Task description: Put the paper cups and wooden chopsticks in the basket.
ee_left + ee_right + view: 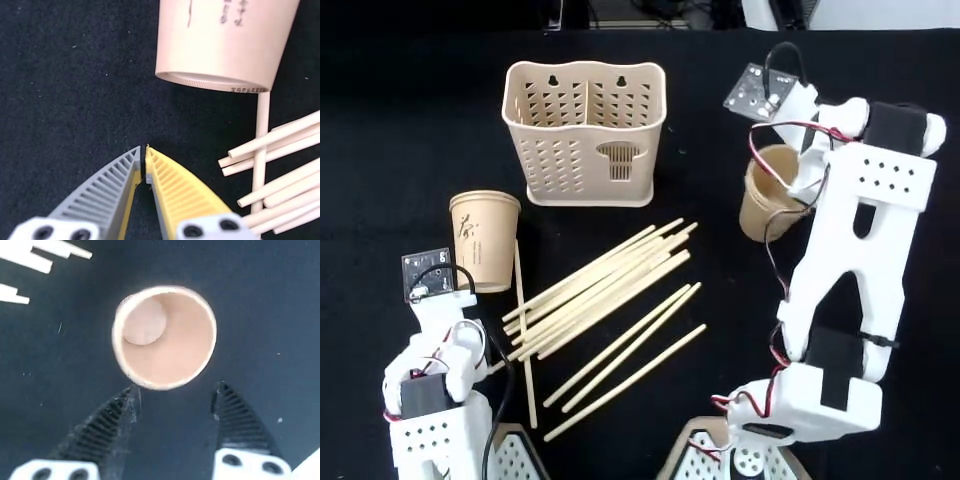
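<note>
**Black surface [400, 120]: both cups could tip**

Right of the basket [585, 130], the right pincer [177, 386] gapes wide, a cup [165, 337] just beyond its tips; closing off-centre may topple it. Left of the basket, the left pincer [145, 150], tips together, could shove the second cup [225, 40] onto the chopsticks [610, 290].

My left arm [432, 420] and right arm [865, 230] are white with black motors and red-black cables; left gripper [143, 149] is ribbed grey-and-yellow, right gripper [177, 387] black.
</note>
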